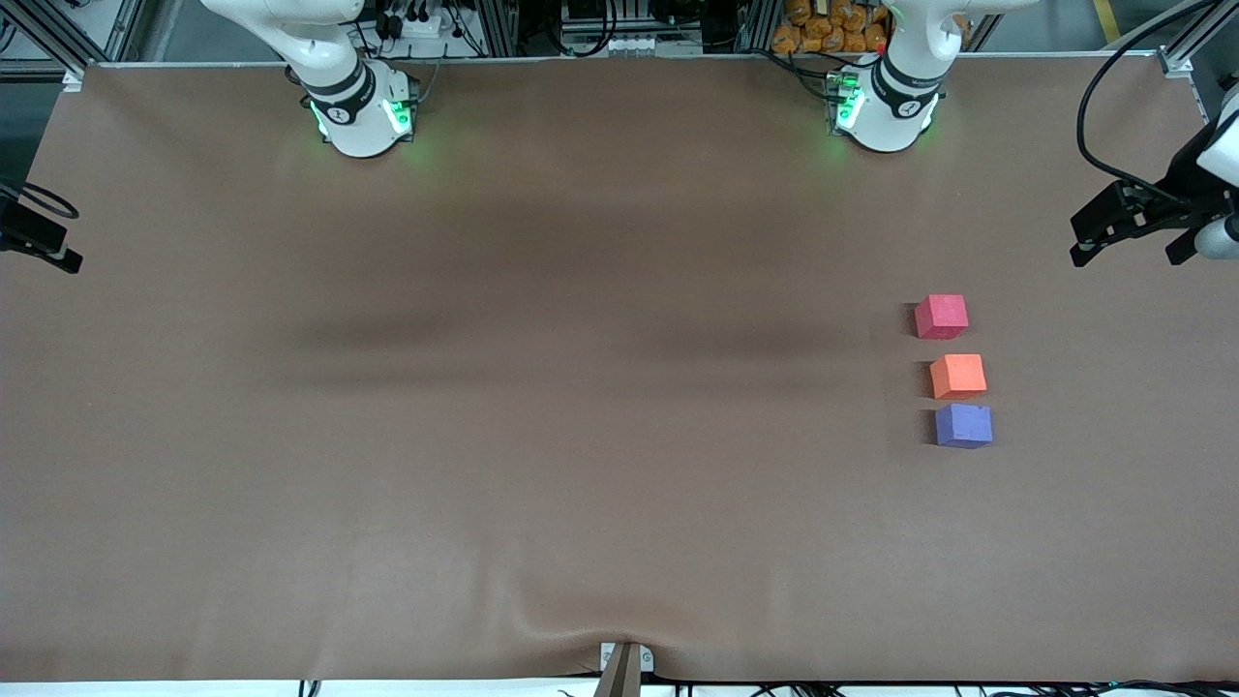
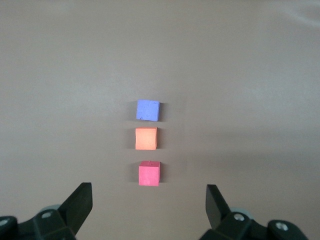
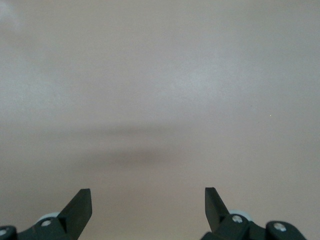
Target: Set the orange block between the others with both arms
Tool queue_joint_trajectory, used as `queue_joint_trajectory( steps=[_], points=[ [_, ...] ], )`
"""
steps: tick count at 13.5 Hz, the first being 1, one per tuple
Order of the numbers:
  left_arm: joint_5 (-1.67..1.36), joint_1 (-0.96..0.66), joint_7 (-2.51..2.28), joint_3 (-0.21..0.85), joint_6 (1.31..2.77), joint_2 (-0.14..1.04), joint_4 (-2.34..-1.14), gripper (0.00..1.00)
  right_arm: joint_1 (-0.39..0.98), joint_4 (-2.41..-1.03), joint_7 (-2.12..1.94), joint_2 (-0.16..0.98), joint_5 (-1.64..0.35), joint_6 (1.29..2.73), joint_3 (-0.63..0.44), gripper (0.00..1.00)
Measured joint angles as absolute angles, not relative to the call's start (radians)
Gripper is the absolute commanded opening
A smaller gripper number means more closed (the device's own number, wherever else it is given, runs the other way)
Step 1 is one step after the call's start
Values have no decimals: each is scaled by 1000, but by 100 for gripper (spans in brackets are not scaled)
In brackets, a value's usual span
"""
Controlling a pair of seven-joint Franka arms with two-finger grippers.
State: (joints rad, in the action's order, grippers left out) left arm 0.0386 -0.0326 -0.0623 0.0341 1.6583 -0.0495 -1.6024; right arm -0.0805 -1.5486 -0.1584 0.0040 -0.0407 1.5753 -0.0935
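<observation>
Looking down from both wrists, I see each of my tools spread wide with nothing between the fingers. My left tool (image 2: 149, 200) hangs in the air over the left arm's end of the desk, touching nothing, its black fingers (image 2: 80, 202) framing the row of cubes below. My right tool (image 3: 148, 202) hangs over bare desk at the right arm's end, equally wide and holding nothing; that arm waits.

The broad brown matte desk (image 1: 542, 436) carries everything, its covering slightly rippled at the edge nearest the front camera. My two large white arms rise from round bases with green lights, the left arm's base (image 1: 886, 111) and the right arm's base (image 1: 363, 116), along the desk's edge farthest from that camera.

Three small matte foam-like cubes lie in a line toward the left arm's end. The pinkish-red cube (image 1: 941, 317) lies farthest from the front camera. The bright orange block (image 1: 957, 376) sits between the other two, with a small gap to the red one. The purple-blue cube (image 1: 963, 426) lies nearest the camera, just beside the orange block. Nothing stands around or on them.
</observation>
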Motion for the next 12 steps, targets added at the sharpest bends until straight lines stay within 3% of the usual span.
queue_joint_trajectory(
  steps=[12],
  points=[
    [39, -36, -64, 34, 1655, -29, -1603, 100, -81, -1549, -158, 4, -41, 1574, -94, 100]
  ],
)
